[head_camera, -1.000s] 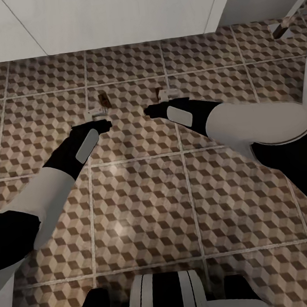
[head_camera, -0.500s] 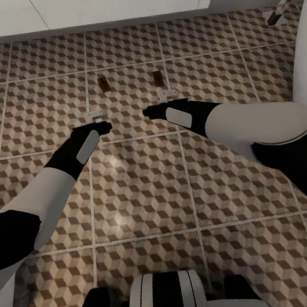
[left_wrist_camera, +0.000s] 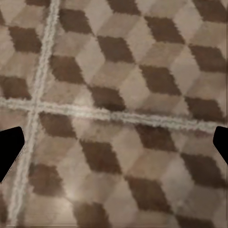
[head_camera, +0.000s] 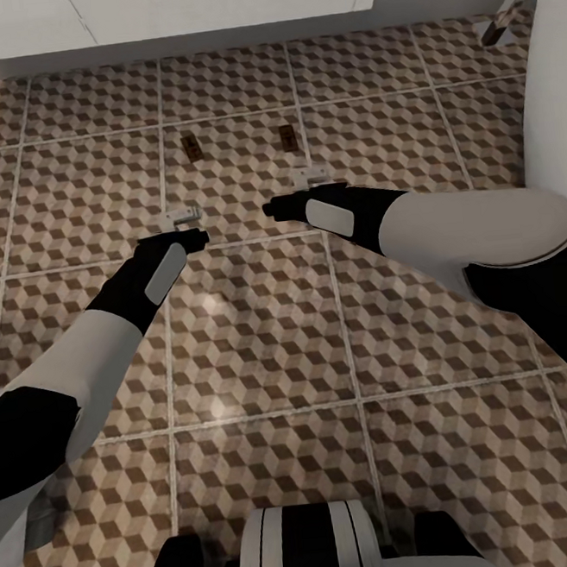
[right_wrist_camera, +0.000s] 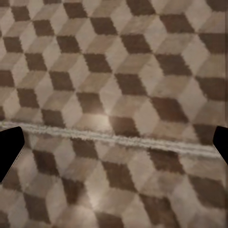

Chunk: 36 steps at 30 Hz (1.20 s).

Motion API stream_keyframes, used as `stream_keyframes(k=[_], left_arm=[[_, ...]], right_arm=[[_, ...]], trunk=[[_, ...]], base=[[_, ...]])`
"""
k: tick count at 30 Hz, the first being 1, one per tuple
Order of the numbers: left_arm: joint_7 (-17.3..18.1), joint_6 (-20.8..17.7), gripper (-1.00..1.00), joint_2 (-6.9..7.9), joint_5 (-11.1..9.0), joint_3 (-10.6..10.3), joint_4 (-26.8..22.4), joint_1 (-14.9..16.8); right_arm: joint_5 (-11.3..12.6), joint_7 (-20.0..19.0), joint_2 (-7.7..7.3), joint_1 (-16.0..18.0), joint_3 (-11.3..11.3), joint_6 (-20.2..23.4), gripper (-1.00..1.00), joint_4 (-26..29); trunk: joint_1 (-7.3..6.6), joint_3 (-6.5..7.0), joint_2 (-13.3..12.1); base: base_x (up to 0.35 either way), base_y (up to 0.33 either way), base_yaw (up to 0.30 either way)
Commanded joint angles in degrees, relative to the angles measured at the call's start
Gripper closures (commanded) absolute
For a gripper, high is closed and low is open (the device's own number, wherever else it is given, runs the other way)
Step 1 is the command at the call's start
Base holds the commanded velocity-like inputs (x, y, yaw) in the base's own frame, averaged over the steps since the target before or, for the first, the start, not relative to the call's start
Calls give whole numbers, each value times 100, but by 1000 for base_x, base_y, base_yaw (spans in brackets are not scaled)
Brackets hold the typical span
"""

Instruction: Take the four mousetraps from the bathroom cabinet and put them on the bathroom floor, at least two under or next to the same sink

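ahead, two mousetraps [head_camera: 190, 148] flat on bathroom floor [head_camera: 263, 337] — both arms' fingers [left_wrist_camera: 9, 152] spread, empty

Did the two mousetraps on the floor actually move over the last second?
No. Both mousetraps keep their spots against the tile grout lines; the whole picture shifted, so the camera moved.

Two mousetraps [head_camera: 191, 148] on bathroom floor [head_camera: 263, 337]

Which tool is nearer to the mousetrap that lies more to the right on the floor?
The right. The right tool hovers just short of the right-hand mousetrap. The left tool is farther off, nearer the other mousetrap.
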State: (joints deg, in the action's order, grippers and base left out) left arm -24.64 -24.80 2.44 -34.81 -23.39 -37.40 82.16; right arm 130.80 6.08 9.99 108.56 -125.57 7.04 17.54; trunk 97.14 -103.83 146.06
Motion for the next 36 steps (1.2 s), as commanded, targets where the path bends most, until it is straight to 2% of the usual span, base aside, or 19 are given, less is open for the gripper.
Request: stream_keyframes(k=[1, 6, 10, 15, 22, 31, 36], left_arm=[[-68, -12, -100, 6, -60, -46, -2, 4], [-281, -28, -100, -15, -54, -55, 54, 4], [-781, -21, -100, -122, -22, -62, 90, 5], [-1048, -11, -100, -258, 63, -150, 94, 5], [-1097, 140, -100, -351, 155, -269, 100, 2], [-1071, 163, -100, -404, 126, -279, 287, 3], [-924, 174, -100, -409, 102, -269, 467, 4]], right_arm=[[15, 24, 1, 7, -20, 8, -100, 10], [15, 24, 1, 5, -21, 8, -100, 12], [15, 26, 1, -2, -20, 8, -100, 12], [15, 31, 1, -17, -22, 8, -100, 12], [23, 33, 1, -42, -27, 8, -100, 12], [24, 33, 1, -68, -28, 1, -100, 131], [24, 126, 1, -71, -28, -25, -100, 194]], trunk=[[-3, 19, 0], [-16, 130, -7], [-26, 219, -12], [-39, 329, -19], [-57, 484, -28], [-80, 684, -40], [-93, 795, -47]], base=[[-19, -2, 0], [-9, -1, 0], [-2, 0, 0], [-36, -26, 0], [-223, -104, 0], [-299, -94, 0], [-310, -87, 0]])
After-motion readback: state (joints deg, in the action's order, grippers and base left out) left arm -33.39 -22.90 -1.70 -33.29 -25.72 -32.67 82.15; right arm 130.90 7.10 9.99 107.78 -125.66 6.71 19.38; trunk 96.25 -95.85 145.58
